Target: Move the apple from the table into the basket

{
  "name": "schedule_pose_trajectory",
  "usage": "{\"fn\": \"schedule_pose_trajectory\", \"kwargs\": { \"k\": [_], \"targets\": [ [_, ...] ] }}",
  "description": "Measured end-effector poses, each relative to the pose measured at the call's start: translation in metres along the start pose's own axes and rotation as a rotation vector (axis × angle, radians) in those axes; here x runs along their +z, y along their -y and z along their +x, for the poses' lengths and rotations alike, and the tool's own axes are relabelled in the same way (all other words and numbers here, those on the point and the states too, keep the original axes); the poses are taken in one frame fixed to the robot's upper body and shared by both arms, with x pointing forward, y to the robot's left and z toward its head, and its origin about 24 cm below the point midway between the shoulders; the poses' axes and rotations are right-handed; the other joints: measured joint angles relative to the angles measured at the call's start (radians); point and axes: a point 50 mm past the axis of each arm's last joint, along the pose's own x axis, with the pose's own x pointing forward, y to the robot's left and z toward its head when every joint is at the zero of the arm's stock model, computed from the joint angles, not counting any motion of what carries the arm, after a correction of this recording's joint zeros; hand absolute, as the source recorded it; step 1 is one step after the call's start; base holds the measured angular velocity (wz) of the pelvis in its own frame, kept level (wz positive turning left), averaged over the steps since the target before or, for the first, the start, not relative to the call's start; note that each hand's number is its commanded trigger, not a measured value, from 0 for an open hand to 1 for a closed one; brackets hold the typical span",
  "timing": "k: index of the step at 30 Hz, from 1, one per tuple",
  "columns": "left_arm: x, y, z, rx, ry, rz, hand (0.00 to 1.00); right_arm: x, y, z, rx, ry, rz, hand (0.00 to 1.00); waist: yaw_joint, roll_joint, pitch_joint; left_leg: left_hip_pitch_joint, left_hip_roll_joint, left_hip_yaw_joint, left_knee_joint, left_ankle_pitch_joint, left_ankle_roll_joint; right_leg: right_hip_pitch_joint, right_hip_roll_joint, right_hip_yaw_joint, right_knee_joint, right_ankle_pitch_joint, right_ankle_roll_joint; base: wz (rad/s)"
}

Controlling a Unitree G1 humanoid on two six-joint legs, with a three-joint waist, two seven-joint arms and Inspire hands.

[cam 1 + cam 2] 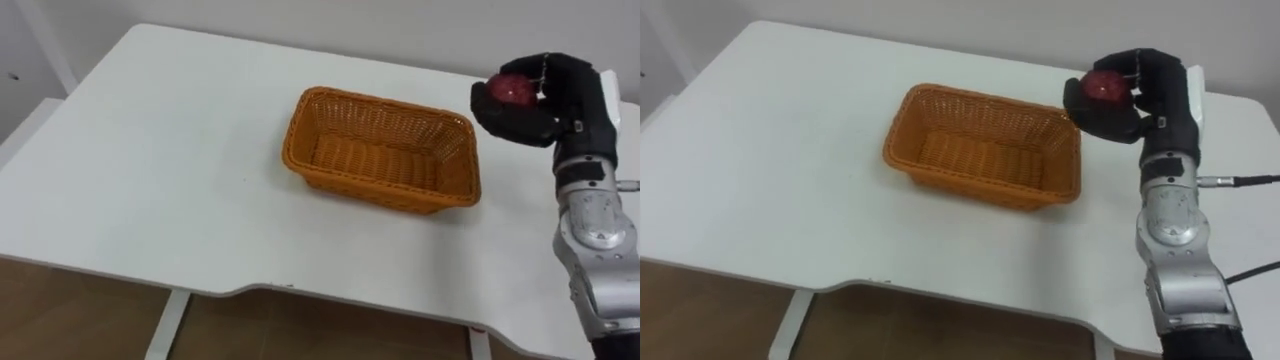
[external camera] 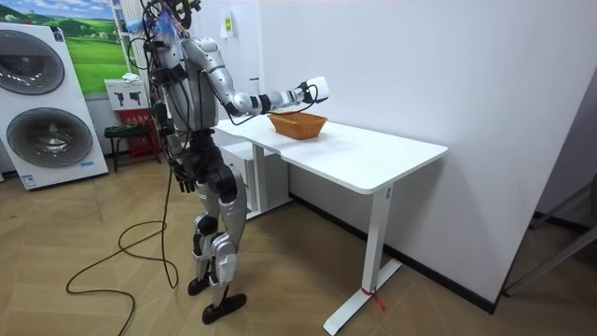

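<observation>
My right hand (image 1: 562, 98) hangs over the white surface (image 1: 150, 150), at two o'clock from the orange basket (image 1: 372, 190). My fingers (image 1: 503, 118) are curled round the red apple (image 1: 514, 88), held just beyond the basket's far right corner.

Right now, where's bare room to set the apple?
The basket is empty inside. The table lies bare left of it and along the near edge. Crowded only right of the basket, where the right hand holds the apple.
</observation>
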Motion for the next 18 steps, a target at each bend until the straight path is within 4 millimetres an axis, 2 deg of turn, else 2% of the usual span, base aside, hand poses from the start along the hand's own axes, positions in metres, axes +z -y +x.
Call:
{"fn": "schedule_pose_trajectory", "kwargs": {
  "k": [3,8,9,10,11,18],
  "targets": [
    [0.0,0.001,0.0,-0.008,0.001,0.006,0.0,0.008,-0.01,0.005,0.059,0.029,0.001,1.0,0.0,0.001,0.0009,-0.009,-0.001,-0.003,0.004,0.0,0.0,-0.001,-0.001,-0.002,0.0,0.0,0.0,0.05],
    [0.003,0.001,0.0,-0.016,0.007,0.01,0.0,0.008,-0.013,0.005,0.098,0.031,0.0,1.0,0.009,0.009,0.0014,-0.016,-0.001,-0.015,0.007,0.0,0.0,-0.002,-0.001,-0.011,0.0,0.0,0.0,0.06],
    [0.003,0.001,0.0,-0.017,0.008,0.014,0.0,0.008,-0.014,0.005,0.103,0.028,-0.001,0.88,0.013,0.012,0.0016,-0.016,-0.001,-0.016,0.007,0.0,0.0,-0.002,-0.001,-0.012,0.0,0.0,0.0,0.0],
    [0.004,0.002,0.001,-0.018,0.008,0.016,0.0,0.007,-0.014,0.005,0.105,0.026,-0.001,0.53,0.014,0.014,0.0014,-0.016,-0.001,-0.016,0.007,0.0,0.0,-0.002,-0.001,-0.013,0.0,0.0,0.0,0.0],
    [0.004,0.002,0.001,-0.021,0.01,0.023,0.0,0.007,-0.015,0.005,0.111,0.021,-0.002,0.0,0.015,0.017,0.001,-0.015,-0.002,-0.017,0.007,0.0,0.0,-0.002,-0.001,-0.014,0.0,0.0,0.0,0.0],
    [0.007,0.0,0.001,-0.016,0.019,0.042,0.0,0.003,-0.024,0.003,0.165,-0.009,-0.016,0.0,0.02,0.009,-0.0041,-0.012,-0.002,-0.02,0.004,0.002,-0.002,-0.002,0.0,-0.018,0.0,0.0,0.0,0.0]
  ]
}}
